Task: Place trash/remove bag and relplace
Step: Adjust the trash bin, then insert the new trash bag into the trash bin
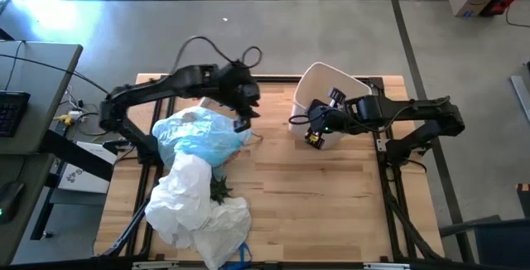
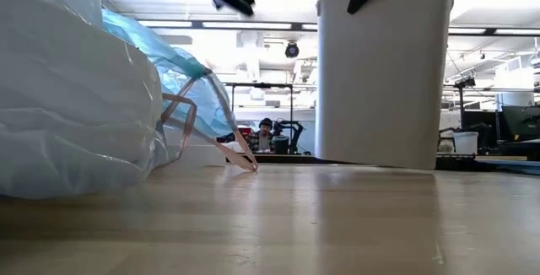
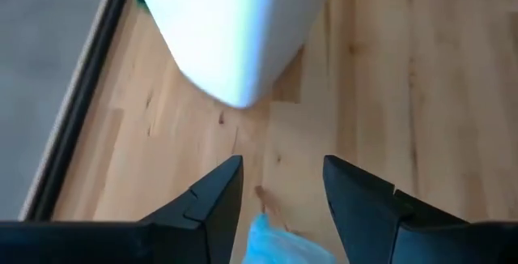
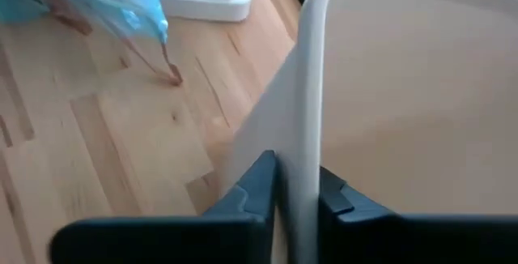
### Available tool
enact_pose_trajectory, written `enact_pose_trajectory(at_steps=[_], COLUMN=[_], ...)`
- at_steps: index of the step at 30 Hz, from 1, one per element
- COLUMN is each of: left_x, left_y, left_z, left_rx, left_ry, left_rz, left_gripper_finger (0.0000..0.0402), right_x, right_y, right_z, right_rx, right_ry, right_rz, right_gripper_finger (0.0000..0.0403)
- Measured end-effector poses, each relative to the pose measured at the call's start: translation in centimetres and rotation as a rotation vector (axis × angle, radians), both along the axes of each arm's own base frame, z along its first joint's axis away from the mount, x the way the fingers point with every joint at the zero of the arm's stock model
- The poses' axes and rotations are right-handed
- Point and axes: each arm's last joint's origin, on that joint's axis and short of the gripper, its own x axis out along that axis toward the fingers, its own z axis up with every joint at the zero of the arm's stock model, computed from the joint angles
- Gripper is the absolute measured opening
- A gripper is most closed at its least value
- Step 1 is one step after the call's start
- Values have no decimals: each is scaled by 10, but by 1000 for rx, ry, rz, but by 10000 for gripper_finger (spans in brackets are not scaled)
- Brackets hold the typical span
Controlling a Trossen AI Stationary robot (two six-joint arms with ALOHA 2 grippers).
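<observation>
The light-blue bag (image 1: 201,136), full and crinkled, lies on the table's (image 1: 323,195) left side, with white bags (image 1: 195,208) heaped just nearer and a small green plant (image 1: 220,189) between them. The left gripper (image 1: 243,123) hovers over the blue bag's right edge, fingers parted and empty. On the far right, the right gripper (image 4: 296,185) pinches the white bin's (image 1: 319,88) rim.

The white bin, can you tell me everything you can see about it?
The white bin is a tall, smooth, plastic-looking container with an open top and no liner visible inside. It stands on the wooden table, tipped slightly. The right gripper is shut on its rim, one finger inside, one outside. The blue bag lies apart from it.
</observation>
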Motion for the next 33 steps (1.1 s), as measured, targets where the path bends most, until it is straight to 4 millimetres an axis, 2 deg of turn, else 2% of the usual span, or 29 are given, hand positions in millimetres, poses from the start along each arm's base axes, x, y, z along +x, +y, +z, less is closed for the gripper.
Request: enact_pose_trajectory(at_steps=[5,10,15,23,26,33], left_x=[-27,-45,-58,-90,-110,-163], left_y=[-16,-27,-40,-72,-84,-103], left_z=[26,37,41,46,53,74], left_rx=[21,51,40,-31,-85,-345], left_ry=[-55,-49,-18,73,76,8], left_rz=[-15,14,-10,-104,-127,-190], left_gripper_finger=[156,156,156,156,156,157], right_x=[-1,0,0,-2,-2,-4], right_y=[4,9,18,24,24,25], right_z=[9,11,12,15,17,28], right_rx=[-9,9,-54,-167,-224,-289], right_ry=[-29,-46,-61,-66,-71,-147], right_rz=[13,43,39,28,19,11], right_gripper_finger=[75,133,167,186,186,186])
